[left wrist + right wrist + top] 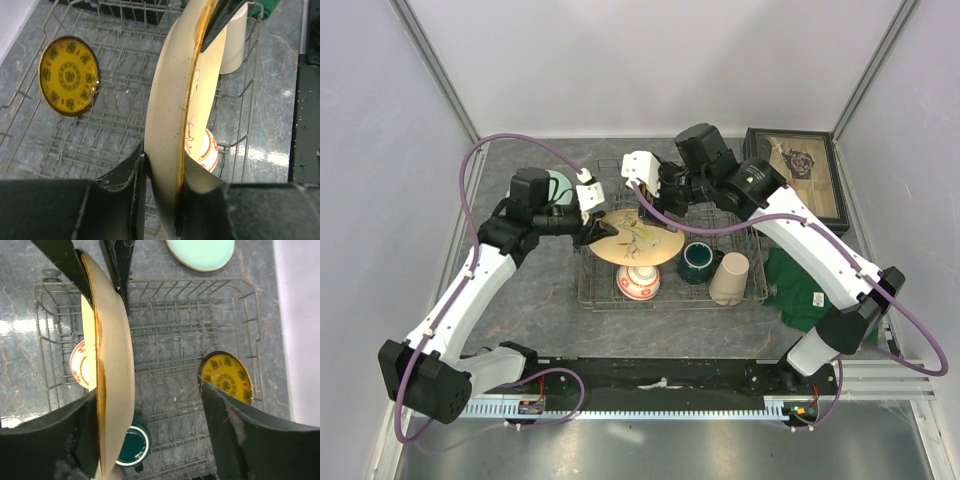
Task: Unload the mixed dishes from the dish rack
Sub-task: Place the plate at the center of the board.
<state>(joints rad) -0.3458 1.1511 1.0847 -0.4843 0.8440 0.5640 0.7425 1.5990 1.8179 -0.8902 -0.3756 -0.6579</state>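
— What is the left tool gripping?
— It's clamping the rim of a cream speckled ceramic plate with a gold-brown glazed edge, hanging above the grey wire rack.
— And the right tool?
— Its fingers are standing wide apart, one just beside that plate.
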